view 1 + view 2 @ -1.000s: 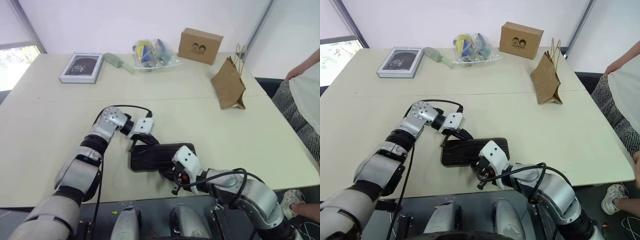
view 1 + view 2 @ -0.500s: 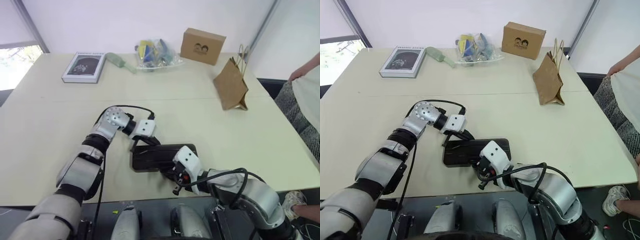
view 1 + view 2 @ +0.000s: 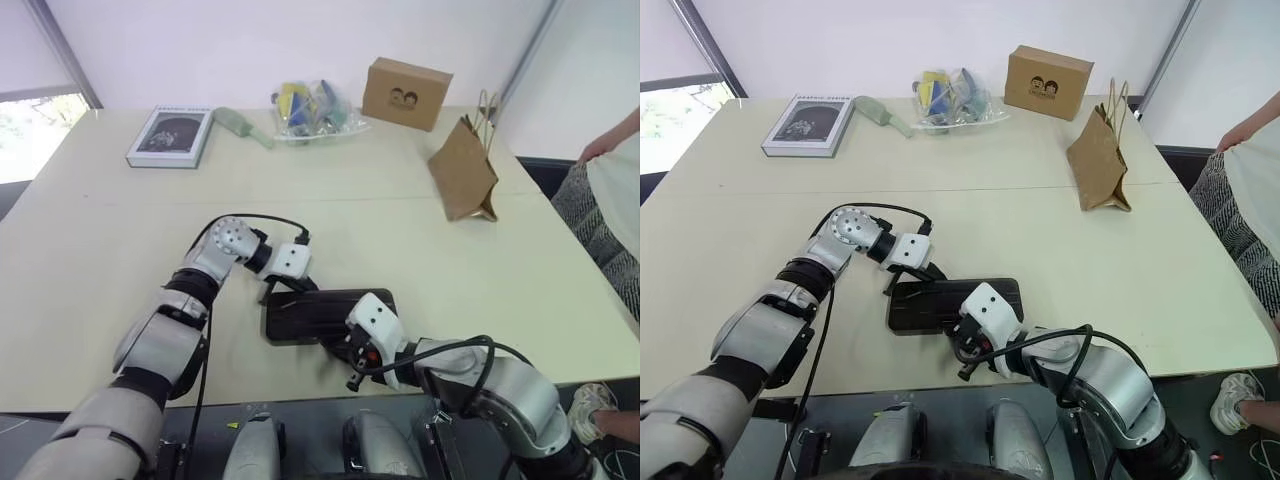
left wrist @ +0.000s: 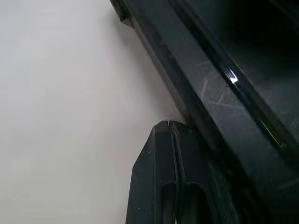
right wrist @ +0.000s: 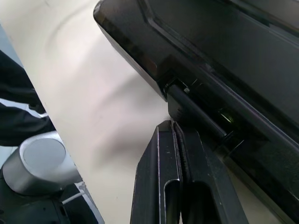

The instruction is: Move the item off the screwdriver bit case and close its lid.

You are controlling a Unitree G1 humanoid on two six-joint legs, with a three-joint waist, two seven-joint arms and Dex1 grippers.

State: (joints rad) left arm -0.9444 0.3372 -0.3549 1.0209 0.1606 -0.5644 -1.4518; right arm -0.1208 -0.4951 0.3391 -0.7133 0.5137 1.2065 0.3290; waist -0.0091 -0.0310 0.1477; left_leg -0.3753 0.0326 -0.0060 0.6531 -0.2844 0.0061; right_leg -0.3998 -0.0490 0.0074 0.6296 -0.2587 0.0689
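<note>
Head views: dark bit case (image 3: 325, 314) flat on the worktop (image 3: 100, 250), near centre, lid (image 3: 955, 300) lying down over it, apparently shut or close to it. Paper bag (image 3: 463, 170) standing far right, well apart from the case, so already off it. Left gripper (image 3: 283, 285) at the case's far-left corner, right gripper (image 3: 350, 358) at its near edge, right of middle. Book (image 3: 169, 135), bagged oddments (image 3: 310, 105) and cardboard box (image 3: 404, 92) along the far edge; a person (image 3: 612, 200) at the right.

Left wrist view: fingers (image 4: 161, 186) pressed together, empty, tips touching or just beside the case's rim where it meets the worktop. Glossy lid above, overlapping the rim.

Right wrist view: fingers (image 5: 161, 186) likewise closed on nothing, tips right at the latch side of the case, against the latch tab. Lid slanting away above.

Risks, as a judgement: cannot tell whether the latch has caught, so the lid may spring up once pressure goes. With closed fingers shoving from two sides on a smooth worktop, case likely to skid or pivot rather than latch. Tips at the latch could wedge under the rim and tilt the case. Pressing at the latch tab could still leave the lid unlatched.
</note>
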